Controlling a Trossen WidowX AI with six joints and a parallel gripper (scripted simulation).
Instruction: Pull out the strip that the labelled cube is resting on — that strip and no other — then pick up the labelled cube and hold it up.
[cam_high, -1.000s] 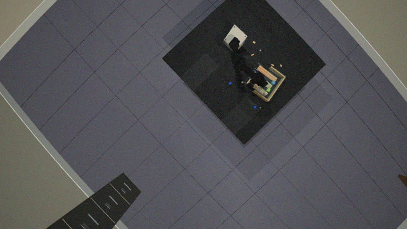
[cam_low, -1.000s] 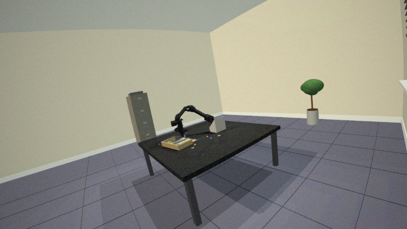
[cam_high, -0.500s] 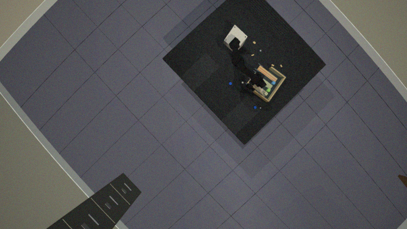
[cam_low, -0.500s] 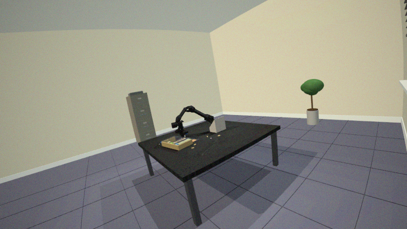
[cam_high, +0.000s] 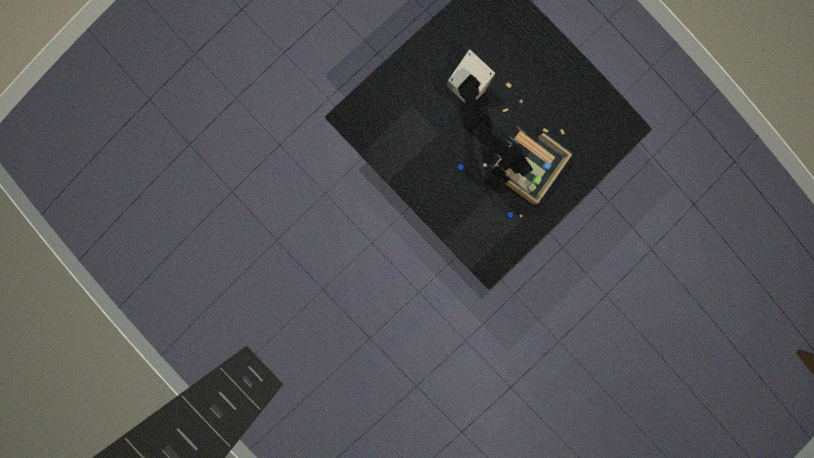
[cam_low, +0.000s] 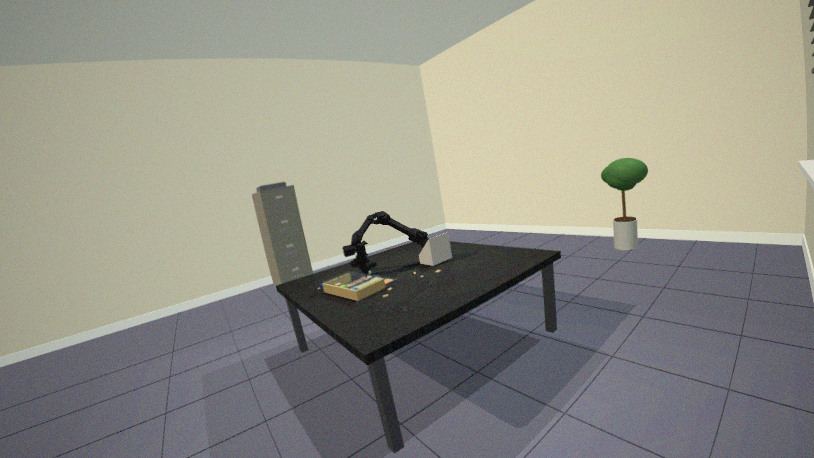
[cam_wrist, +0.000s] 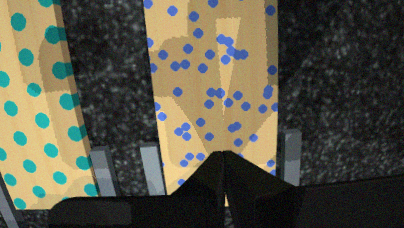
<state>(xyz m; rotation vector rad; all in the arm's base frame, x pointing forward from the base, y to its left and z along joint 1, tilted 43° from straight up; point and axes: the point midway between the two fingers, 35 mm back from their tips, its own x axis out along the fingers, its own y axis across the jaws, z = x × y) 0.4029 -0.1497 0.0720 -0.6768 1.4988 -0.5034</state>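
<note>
My gripper (cam_wrist: 222, 159) is shut and empty. In the wrist view its tips overlap the near end of the blue-dotted strip (cam_wrist: 192, 102) (cam_high: 516, 178); I cannot tell whether they touch it. The teal-dotted strip (cam_wrist: 31, 122) (cam_high: 535, 166) lies left of it in the wrist view. The red-striped strip (cam_high: 533, 145) is farther over. The pale labelled cube (cam_high: 532, 186) sits at the far end of the blue-dotted strip, outside the wrist view; its label is too small to read. The arm hides part of the strips in the top view.
A wooden open-fronted tray (cam_high: 555, 178) (cam_low: 371, 289) surrounds the strips' far ends. It also holds a blue cube (cam_high: 547, 165) and a green cube (cam_high: 536, 180). Grey upright guides (cam_wrist: 292, 157) flank the strips' near ends. Blue discs (cam_high: 460, 166) (cam_high: 510, 214) and small beige pieces (cam_high: 508, 84) lie about.
</note>
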